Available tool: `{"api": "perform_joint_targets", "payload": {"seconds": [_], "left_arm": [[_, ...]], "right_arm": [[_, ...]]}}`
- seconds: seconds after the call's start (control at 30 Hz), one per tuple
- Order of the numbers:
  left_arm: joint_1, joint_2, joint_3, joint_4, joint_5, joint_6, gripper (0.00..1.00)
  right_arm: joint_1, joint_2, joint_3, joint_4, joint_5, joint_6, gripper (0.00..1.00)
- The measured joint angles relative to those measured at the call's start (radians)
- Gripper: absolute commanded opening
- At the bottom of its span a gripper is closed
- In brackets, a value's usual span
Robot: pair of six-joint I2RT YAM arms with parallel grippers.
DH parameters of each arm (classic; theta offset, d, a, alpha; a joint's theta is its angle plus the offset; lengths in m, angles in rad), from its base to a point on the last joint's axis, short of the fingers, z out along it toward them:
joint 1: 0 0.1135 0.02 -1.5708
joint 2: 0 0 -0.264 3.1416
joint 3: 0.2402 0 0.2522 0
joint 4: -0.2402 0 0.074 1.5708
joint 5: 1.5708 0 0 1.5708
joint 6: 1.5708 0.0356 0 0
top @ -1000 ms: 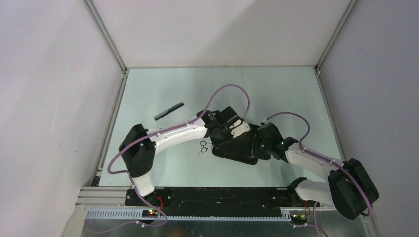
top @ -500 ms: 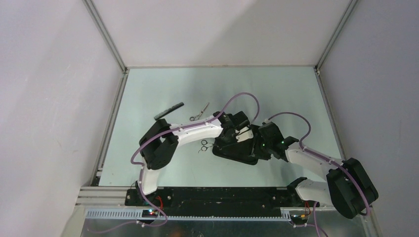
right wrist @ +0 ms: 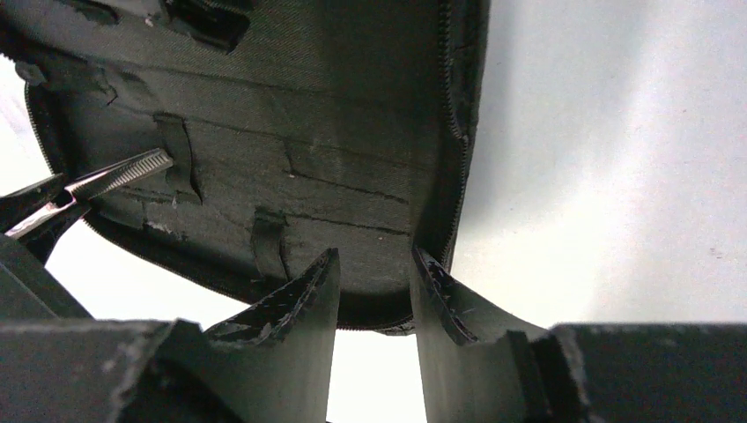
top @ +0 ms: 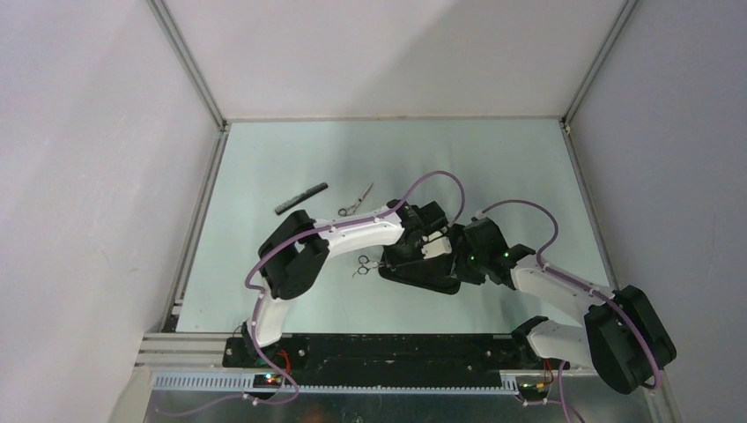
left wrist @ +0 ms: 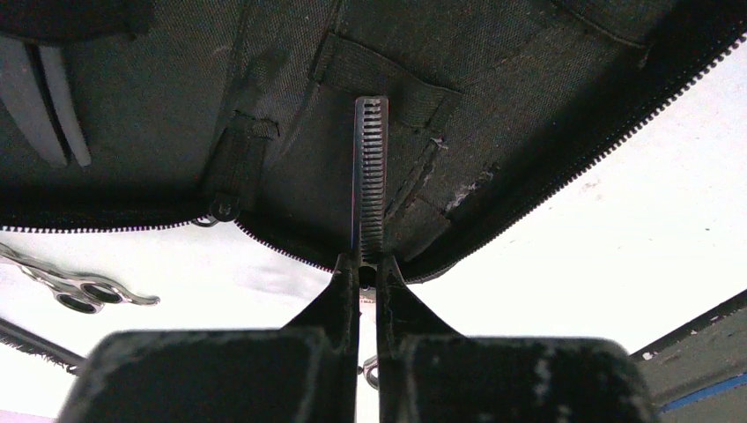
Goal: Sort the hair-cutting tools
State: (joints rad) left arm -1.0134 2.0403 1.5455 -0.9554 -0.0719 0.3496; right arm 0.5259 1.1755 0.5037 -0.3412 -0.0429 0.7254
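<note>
Blade (left wrist: 370, 176) — slim, toothed, metallic

We find the pouch (top: 423, 280) open at the middle of the bench (top: 264, 159), one pair of scissors (top: 362, 264) just beside its left edge. Behind, leftward, lie the comb (top: 300, 198) and, right of it, a second pair of scissors (top: 356, 201). The left pincer (left wrist: 368, 260) holds a toothed tool (left wrist: 370, 167) over the pouch's inside.

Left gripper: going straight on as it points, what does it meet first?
Probably the open black pouch: the left gripper, shut on a toothed blade, points into its lining, blade tip near a fabric strap.
</note>
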Motion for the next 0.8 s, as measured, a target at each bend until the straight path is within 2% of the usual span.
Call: {"api": "perform_joint_targets", "payload": {"seconds": [0.8], "left_arm": [[0.001, 0.006, -0.026, -0.031, 0.015, 0.001, 0.00]], "right_arm": [[-0.002, -0.003, -0.003, -0.001, 0.023, 0.000, 0.39]]}}
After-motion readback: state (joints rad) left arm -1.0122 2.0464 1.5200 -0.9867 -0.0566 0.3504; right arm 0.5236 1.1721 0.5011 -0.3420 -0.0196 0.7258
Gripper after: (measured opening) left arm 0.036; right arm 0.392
